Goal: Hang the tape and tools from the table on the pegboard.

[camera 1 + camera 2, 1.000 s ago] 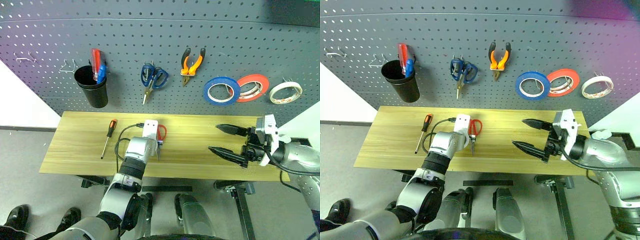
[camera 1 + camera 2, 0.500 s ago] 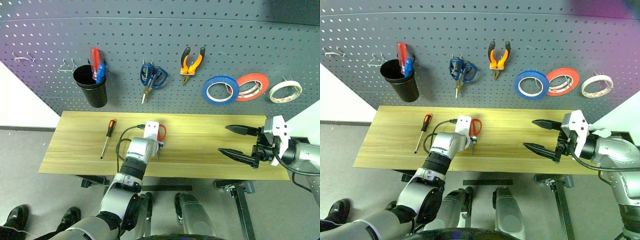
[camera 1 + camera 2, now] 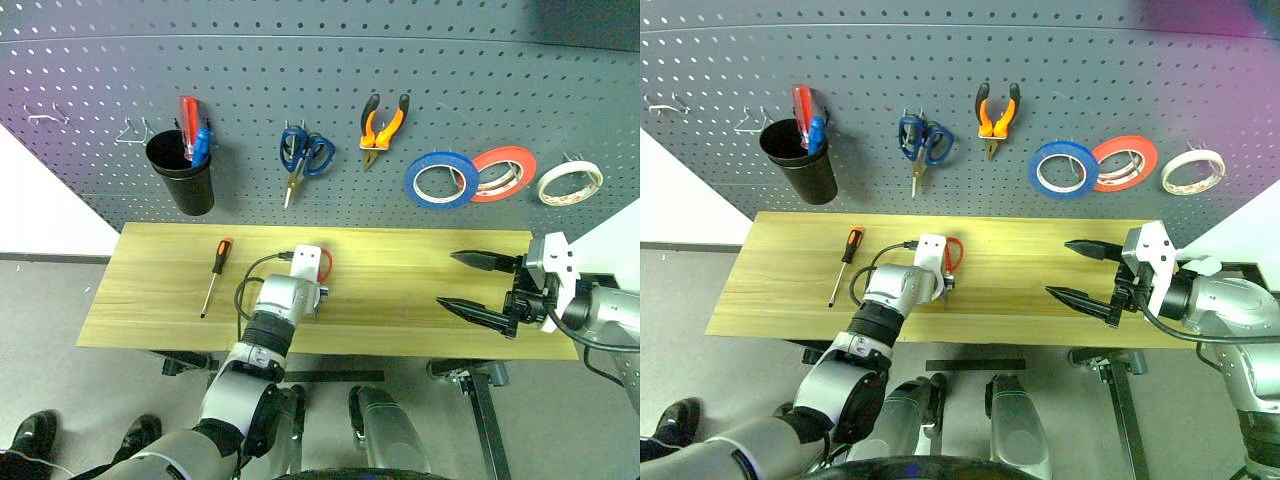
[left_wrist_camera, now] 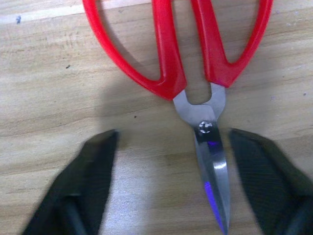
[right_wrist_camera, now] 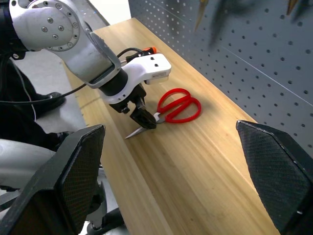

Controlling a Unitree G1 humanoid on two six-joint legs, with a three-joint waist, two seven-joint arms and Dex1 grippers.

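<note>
1. Red-handled scissors (image 4: pixel 195 63) lie flat on the table (image 3: pixel 150 300), near its middle, blades closed. I see the handles pointing toward the pegboard (image 3: pixel 300 80) and the blade tip pointing toward the table's near edge.
2. I read the left gripper (image 4: pixel 168 186) as angled down over the scissors, its two black fingers (image 4: pixel 93 181) apart on either side of the pivot screw and blade. The fingers do not touch the metal; nothing is gripped.
3. I read the right gripper (image 3: pixel 475 285) as standing wide open and empty, above the right part of the table, well apart from the scissors.
4. I locate the screwdriver (image 3: pixel 216 272) with the orange and black handle on the table's left part, well apart from the scissors, handle toward the pegboard.
5. I see the blue roll of tape (image 3: pixel 441 180) on the pegboard, overlapped at its right by a red-orange roll (image 3: pixel 504 173). A cream-white roll (image 3: pixel 570 183) hangs further right.
6. I see the orange-and-black pliers (image 3: pixel 382 128) on the pegboard, jaws down, with blue-handled scissors (image 3: pixel 303 158) to their left.
7. I note a black cup (image 3: pixel 184 178) at the pegboard's left, holding red and blue screwdrivers (image 3: pixel 193 130).
</note>
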